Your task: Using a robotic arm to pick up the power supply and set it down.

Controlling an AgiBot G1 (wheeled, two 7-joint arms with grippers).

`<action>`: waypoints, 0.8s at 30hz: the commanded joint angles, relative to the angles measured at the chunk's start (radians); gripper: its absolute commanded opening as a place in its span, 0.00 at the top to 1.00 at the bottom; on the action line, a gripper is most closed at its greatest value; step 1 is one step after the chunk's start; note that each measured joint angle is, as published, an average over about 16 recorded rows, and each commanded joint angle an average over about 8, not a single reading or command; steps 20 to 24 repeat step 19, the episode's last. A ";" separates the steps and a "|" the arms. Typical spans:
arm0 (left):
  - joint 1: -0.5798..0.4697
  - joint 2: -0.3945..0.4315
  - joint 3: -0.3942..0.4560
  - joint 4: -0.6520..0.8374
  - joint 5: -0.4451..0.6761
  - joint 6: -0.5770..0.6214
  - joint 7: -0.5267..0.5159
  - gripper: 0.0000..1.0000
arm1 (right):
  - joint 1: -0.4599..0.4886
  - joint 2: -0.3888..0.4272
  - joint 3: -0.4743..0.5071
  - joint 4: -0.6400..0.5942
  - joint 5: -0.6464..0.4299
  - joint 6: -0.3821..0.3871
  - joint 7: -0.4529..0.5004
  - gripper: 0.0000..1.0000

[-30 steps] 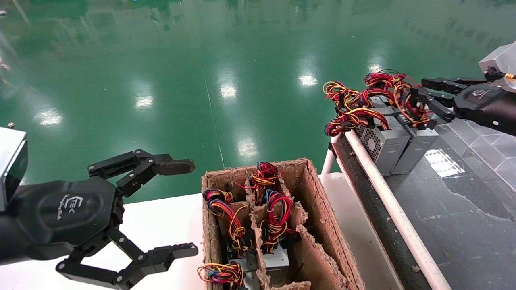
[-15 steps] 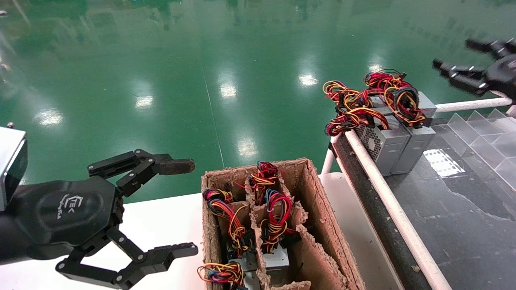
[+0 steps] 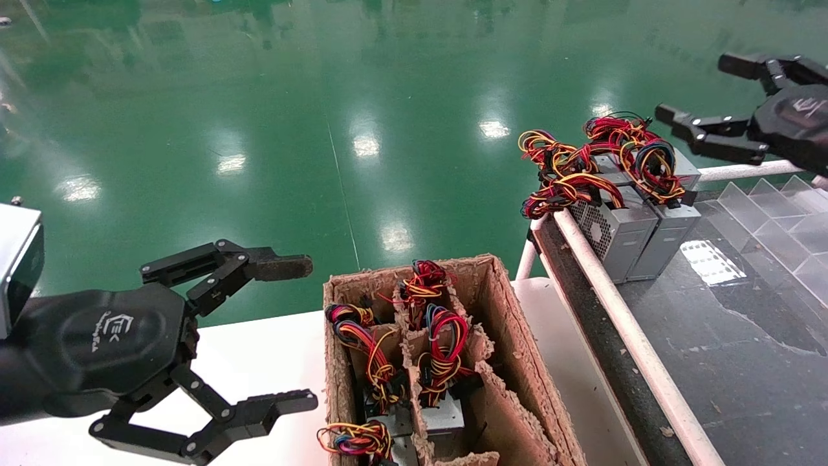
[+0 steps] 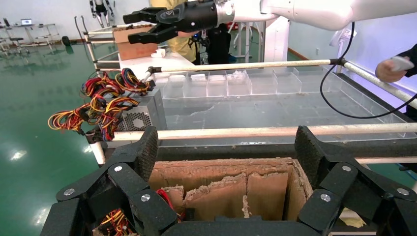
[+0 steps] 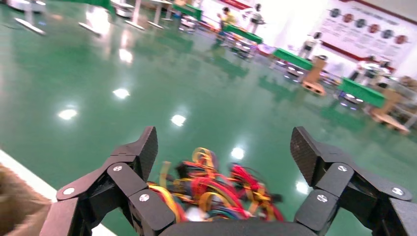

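The power supply point(image 3: 673, 225), a grey box with a red, yellow, orange and blue wire bundle point(image 3: 650, 158), stands on the dark belt point(image 3: 744, 336) at the right. My right gripper point(image 3: 695, 87) hovers open above and to the right of that bundle, holding nothing. The right wrist view has the gripper point(image 5: 223, 152) open with the blurred wires point(image 5: 211, 189) below it. My left gripper point(image 3: 307, 331) is parked open over the white table point(image 3: 259, 362), left of the cardboard box; the left wrist view shows it point(image 4: 226, 150) wide open and empty.
A second grey box point(image 3: 614, 226) with red, yellow and black wires leans against the power supply. A white rail point(image 3: 621, 323) edges the belt. The torn cardboard box point(image 3: 517, 349) holds several more wired units. Clear plastic dividers point(image 3: 776, 207) stand at the far right.
The right gripper has left the power supply's wire bundle, risen and swung away to the right, then drifted back left a little. The power supply stays on the belt. The left arm has not moved.
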 commanded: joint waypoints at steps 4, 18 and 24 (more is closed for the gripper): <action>0.000 0.000 0.000 0.000 0.000 0.000 0.000 0.00 | -0.055 0.017 0.000 0.100 0.040 -0.031 0.053 0.00; 0.000 0.000 0.000 0.000 0.000 0.000 0.000 0.00 | -0.198 0.060 -0.001 0.361 0.143 -0.113 0.191 0.00; 0.000 0.000 0.000 0.000 0.000 0.000 0.000 0.00 | -0.204 0.062 -0.001 0.371 0.147 -0.116 0.196 0.00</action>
